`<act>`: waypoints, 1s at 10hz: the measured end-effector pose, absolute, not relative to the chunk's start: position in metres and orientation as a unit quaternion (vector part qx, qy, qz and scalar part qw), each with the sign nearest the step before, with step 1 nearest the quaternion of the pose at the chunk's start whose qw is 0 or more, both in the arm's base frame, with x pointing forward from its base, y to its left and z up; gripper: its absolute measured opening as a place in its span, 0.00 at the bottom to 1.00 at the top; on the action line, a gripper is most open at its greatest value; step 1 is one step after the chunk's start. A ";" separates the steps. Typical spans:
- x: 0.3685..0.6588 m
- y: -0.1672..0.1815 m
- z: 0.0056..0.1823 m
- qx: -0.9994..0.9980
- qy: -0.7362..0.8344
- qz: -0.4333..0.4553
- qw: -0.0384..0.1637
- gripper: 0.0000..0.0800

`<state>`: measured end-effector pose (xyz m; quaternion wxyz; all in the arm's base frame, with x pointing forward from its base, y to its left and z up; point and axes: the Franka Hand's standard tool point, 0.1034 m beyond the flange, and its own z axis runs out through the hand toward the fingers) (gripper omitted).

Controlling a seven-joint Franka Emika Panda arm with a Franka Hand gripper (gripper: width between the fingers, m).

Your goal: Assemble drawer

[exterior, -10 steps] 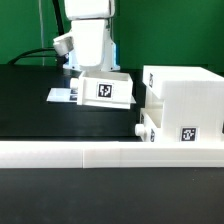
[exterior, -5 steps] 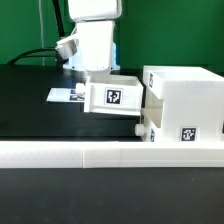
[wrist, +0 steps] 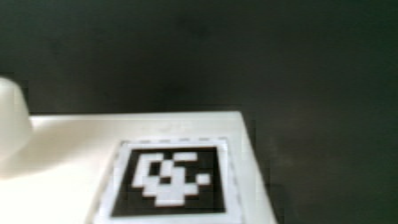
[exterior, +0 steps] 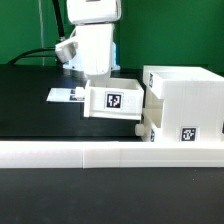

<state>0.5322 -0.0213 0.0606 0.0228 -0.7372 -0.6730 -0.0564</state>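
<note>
Exterior view: gripper (exterior: 99, 80) down over a small white tray (exterior: 112, 101), tagged face toward the camera. Fingers hidden behind the tray's upper edge and the arm's own body; how far apart they stand, cannot tell. Tray off the black table (exterior: 40, 105), slightly tilted, so most likely pinched by its back wall, but a judgement only.

Tray's far-right edge touching or just short of the large casing (exterior: 185, 98), at an upper opening on the side facing the exterior view's left. Contact itself not resolvable. Second tray (exterior: 180, 132) already low in the casing, tagged front showing, a small white knob-like spot just beside it.

Marker board (exterior: 68, 96) flat on the table behind the held tray. Long white rail (exterior: 110, 155) across the foreground.

Wrist view: blurred; only a white surface with a tag (wrist: 173, 180) against dark table. No fingertips visible.

Risks from here, as judged:
- Tilted tray meeting the opening crooked; corner catching on the casing's edge, jamming.
- Push against a jam shoving the unclamped casing along the table or toward the rail.
- Thin-wall grip slipping under side load; tray twisting or dropping.
- Height off by a little; tray riding onto the divider instead of into the slot.
</note>
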 end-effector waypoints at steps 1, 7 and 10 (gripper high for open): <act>0.533 -0.020 0.060 -0.738 -0.672 -0.057 0.023 0.06; 0.529 -0.018 0.057 -0.737 -0.673 -0.046 0.035 0.06; 0.529 -0.020 0.055 -0.723 -0.688 -0.049 0.033 0.06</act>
